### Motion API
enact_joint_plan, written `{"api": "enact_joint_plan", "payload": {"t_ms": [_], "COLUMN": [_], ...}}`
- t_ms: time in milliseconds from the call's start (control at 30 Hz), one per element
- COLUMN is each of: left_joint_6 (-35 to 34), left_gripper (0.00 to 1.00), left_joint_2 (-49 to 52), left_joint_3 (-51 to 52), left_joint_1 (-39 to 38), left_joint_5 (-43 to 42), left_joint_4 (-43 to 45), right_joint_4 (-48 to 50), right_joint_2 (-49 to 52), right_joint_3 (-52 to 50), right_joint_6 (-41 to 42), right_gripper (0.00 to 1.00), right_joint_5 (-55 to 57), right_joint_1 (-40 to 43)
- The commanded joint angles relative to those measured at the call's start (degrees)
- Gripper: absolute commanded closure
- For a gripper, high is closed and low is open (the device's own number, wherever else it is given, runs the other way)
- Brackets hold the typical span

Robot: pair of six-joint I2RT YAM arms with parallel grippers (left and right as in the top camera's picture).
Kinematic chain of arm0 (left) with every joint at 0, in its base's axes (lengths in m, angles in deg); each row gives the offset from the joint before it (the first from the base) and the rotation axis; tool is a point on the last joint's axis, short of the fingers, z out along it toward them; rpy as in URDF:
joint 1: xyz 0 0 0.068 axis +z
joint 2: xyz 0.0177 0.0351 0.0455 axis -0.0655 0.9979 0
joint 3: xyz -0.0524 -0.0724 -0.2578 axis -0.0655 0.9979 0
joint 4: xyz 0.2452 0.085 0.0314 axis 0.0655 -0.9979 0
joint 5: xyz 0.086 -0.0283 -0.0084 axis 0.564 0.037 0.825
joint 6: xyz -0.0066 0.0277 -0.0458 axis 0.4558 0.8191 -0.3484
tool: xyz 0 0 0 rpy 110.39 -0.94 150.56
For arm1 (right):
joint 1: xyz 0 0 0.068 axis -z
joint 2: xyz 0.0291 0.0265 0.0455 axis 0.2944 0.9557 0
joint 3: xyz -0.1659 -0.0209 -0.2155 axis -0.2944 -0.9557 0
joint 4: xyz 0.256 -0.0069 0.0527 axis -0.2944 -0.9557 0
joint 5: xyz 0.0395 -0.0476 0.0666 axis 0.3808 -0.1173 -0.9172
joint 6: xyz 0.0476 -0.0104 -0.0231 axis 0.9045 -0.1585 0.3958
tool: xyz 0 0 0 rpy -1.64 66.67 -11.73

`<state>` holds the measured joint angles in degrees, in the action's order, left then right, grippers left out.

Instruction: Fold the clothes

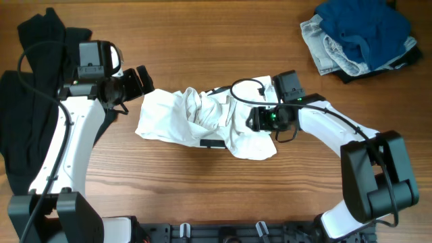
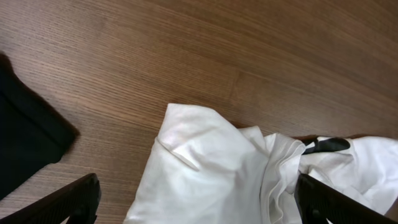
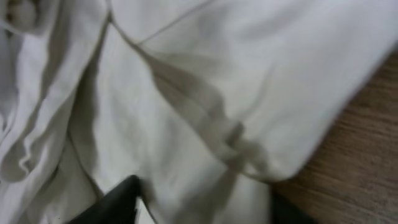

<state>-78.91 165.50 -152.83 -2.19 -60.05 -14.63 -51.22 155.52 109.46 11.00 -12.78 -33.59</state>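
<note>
The wooden table (image 1: 223, 40) carries a white garment (image 1: 169, 118), black clothes (image 1: 37, 40) and a blue pile (image 1: 361, 30).

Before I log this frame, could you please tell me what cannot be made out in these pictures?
- Right gripper: right wrist view is blurred and the bottom edge cuts its fingers; a grip on the white garment cannot be confirmed.
- Dark print: left wrist view, mostly buried in folds.
- Clothes pile: overhead, cut by the top edge; piece count unclear.
- Black garment: overhead, partly under the left arm.
</note>
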Motion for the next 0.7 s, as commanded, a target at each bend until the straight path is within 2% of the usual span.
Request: {"api": "enact_joint_plan", "payload": {"t_ms": [0, 100, 233, 367, 500, 600, 667], "left_joint_6": [-0.48, -0.50, -0.48, -0.50, -0.52, -0.52, -0.52], "left_gripper": [0.00, 0.00, 0.00, 0.00, 0.00, 0.00, 0.00], "left_joint_2": [0.98, 1.09, 1.09, 1.09, 1.09, 1.09, 1.09], "left_joint_3": [-0.31, -0.26, -0.26, -0.22, -0.22, -0.22, -0.22], "left_joint_1": [0.22, 0.22, 0.22, 0.55, 2.64, 4.11, 4.94], "left_joint_5": [1.38, 5.22, 9.60, 13.18, 13.14, 13.14, 13.14], "left_joint_4": [-0.31, -0.50, -1.22, -2.03, -2.03, -2.03, -2.03], "right_joint_4": [1.51, 1.79, -6.71, -13.73, -21.73, -26.49, -28.06], "right_joint_2": [1.11, 0.76, -1.99, -4.66, -5.51, -5.55, -5.55], "right_joint_3": [-0.98, 1.20, 7.80, 12.94, 20.06, 25.79, 28.85], "right_joint_6": [2.58, 2.75, 0.13, -7.91, -15.32, -17.77, -17.70], "right_gripper": [0.96, 0.96, 0.96, 0.96, 0.96, 0.96, 0.96], "right_joint_5": [4.46, 4.39, 4.52, 0.90, -3.41, -6.40, -8.20], "right_joint_1": [-0.31, 1.20, 7.67, 14.95, 21.90, 23.30, 21.18]}}
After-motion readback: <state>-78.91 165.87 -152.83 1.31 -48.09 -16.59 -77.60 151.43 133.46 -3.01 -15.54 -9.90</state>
